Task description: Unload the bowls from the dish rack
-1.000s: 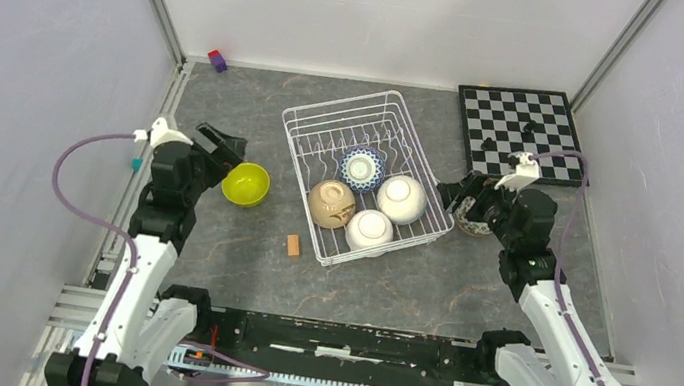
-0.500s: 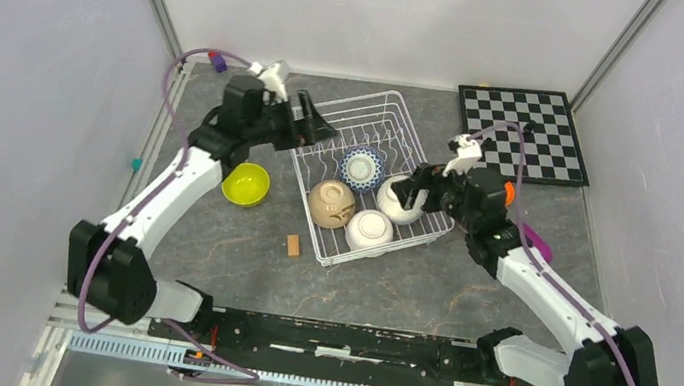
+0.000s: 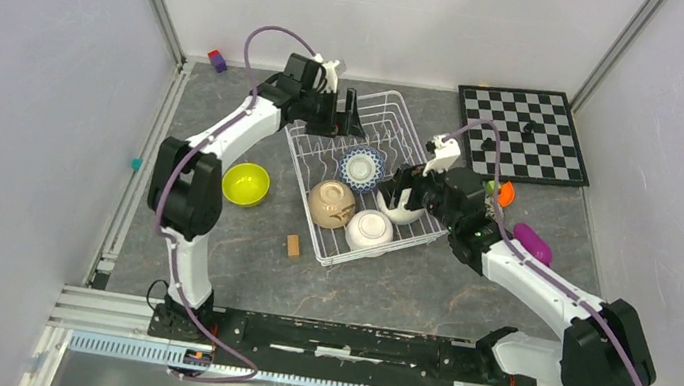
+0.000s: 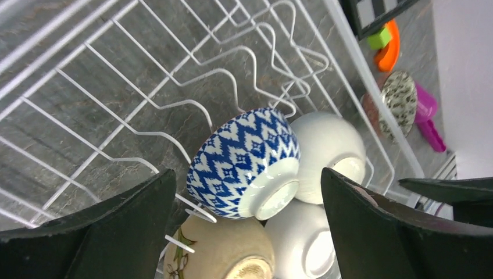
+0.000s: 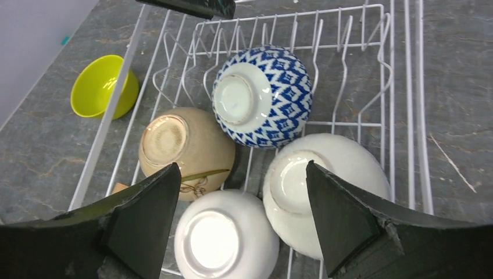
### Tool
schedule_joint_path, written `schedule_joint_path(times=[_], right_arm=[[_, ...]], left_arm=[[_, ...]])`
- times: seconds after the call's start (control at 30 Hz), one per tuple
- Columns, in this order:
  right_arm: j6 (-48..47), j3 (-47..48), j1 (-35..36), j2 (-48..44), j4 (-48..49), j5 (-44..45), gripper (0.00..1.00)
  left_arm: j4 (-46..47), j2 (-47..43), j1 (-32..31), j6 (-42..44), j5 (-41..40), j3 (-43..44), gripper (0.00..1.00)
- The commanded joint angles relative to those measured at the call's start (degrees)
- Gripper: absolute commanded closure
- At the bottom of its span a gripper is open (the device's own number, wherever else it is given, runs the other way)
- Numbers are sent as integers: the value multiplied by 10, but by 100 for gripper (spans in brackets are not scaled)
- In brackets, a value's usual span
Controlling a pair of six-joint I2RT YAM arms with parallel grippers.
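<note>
We see four bowls (image 5: 225, 239) bottoms-up in the dish rack (image 3: 390, 124); left gripper (image 3: 340, 120) and right gripper (image 3: 400, 196) gape wide.

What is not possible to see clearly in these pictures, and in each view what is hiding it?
- Top view: the red-speckled round bowl is hidden behind the right arm; only the left wrist view shows it.
- Top view: the right gripper covers much of one plain white bowl.
- Left wrist view: the bottom edge cuts off the tan round bowl.
- Top view: the dark pieces on the black-and-white chessboard are too small to identify.
</note>
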Motion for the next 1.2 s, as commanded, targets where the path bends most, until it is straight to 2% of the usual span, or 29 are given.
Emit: schedule_joint_path(times=[0.0,0.27,0.8,1.17], right_arm=[[-34,-40,1,-43,53,33,14],[-59,-97,1,-103,89,63,13],[-88,-181,1,-228,109,102,11],[-87,-184,1,-219,102,106,10]], left_arm=[[-39,36,-3,77,57,48,0],[-77,89,-13,127,110,98,0],[-91,139,-20,169,105,144,0],[-125,161,-53,178,110,151,0]])
